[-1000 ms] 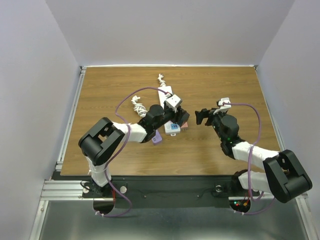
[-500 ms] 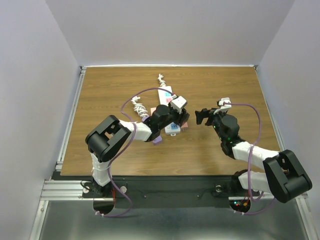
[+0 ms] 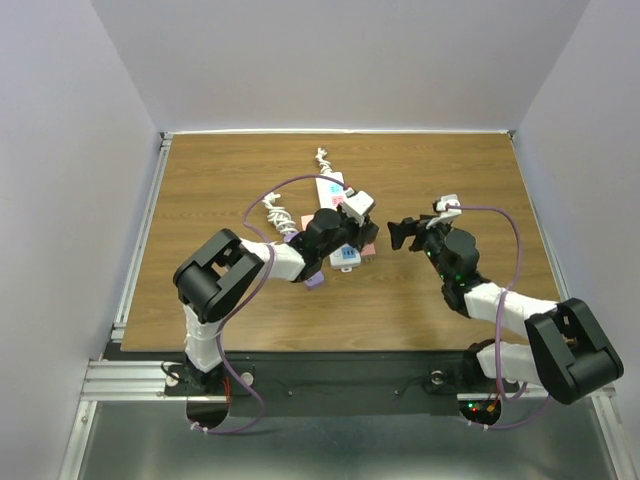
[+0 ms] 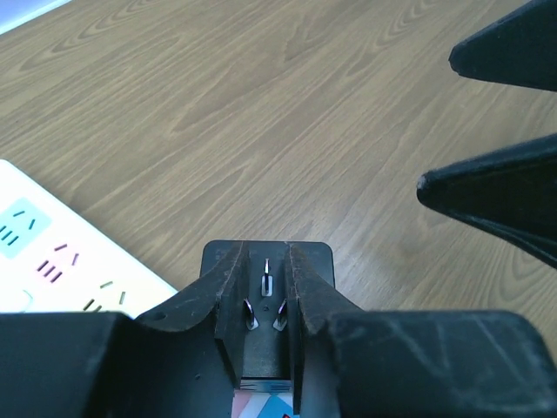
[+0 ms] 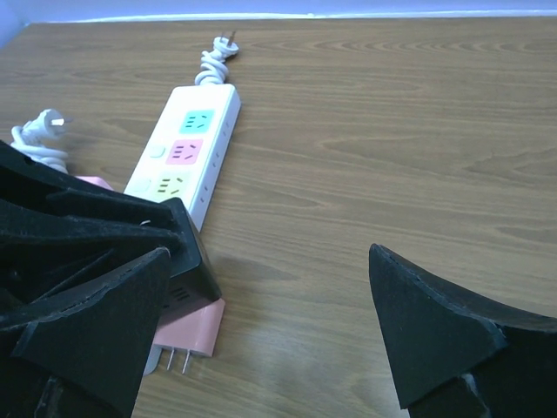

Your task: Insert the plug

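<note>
My left gripper (image 3: 352, 226) is shut on a black three-prong plug (image 4: 265, 283), holding it low over the table with the prongs facing up at the wrist camera. The plug also shows in the right wrist view (image 5: 190, 254). The white power strip (image 3: 331, 190) with coloured sockets lies just beyond and left of it, and shows in the left wrist view (image 4: 52, 261) and the right wrist view (image 5: 187, 148). My right gripper (image 3: 401, 236) is open and empty, to the right of the plug, its fingers (image 4: 500, 196) pointing at the left gripper.
A pink adapter (image 5: 184, 324) and the white strip's near end lie under the left gripper. A purple power strip sits near the left forearm. A coiled white cable (image 3: 275, 212) lies left of the white strip. The strip's own cord (image 3: 322, 158) runs toward the back.
My left gripper has moved slightly lower. The right gripper has edged slightly left.
</note>
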Motion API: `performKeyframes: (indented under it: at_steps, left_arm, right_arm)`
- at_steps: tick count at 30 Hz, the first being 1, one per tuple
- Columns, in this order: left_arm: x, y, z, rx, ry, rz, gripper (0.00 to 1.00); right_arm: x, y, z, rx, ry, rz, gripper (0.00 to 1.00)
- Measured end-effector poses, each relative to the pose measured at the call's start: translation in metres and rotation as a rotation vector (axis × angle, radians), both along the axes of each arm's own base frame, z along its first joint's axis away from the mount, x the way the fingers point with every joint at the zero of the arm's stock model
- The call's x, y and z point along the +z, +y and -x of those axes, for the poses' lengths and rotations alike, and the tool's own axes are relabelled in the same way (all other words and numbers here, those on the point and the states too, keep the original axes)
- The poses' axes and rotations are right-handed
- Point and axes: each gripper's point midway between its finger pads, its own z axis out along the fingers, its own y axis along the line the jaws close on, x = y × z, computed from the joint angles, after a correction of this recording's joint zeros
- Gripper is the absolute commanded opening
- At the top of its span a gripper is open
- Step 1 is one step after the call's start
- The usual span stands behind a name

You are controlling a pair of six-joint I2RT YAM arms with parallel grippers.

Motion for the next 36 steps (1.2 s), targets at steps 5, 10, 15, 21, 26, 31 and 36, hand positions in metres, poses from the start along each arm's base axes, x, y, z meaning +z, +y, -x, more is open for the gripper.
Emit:
performKeyframes:
  at_steps: [5,10,15,21,26,31,36]
  left_arm:
    - [0.008,0.017,0.004,0.008,0.042,0.030,0.00]
    - [0.055,0.058,-0.015,0.051,0.044,0.170,0.00]
    - [0.097,0.091,-0.029,0.088,0.024,0.307,0.00]
    - [0.124,0.080,0.003,-0.043,0.069,0.467,0.00]
    - [0.136,0.072,0.028,-0.146,0.127,0.576,0.00]
    - [0.137,0.072,0.045,-0.176,0.173,0.619,0.00]
    - [0.136,0.069,0.059,-0.184,0.206,0.648,0.00]
  right_arm:
    - [-0.002,0.023,0.007,0.151,-0.019,0.027,1.00]
    - [-0.004,0.054,0.021,0.371,-0.080,0.081,1.00]
    - [0.010,0.078,0.038,0.553,-0.197,0.125,1.00]
    - [0.020,0.099,0.051,0.644,-0.305,0.166,1.00]
    - [0.028,0.109,0.056,0.665,-0.356,0.177,1.00]
    - [0.042,0.113,0.058,0.652,-0.419,0.168,1.00]
    - [0.053,0.122,0.066,0.673,-0.464,0.153,1.00]
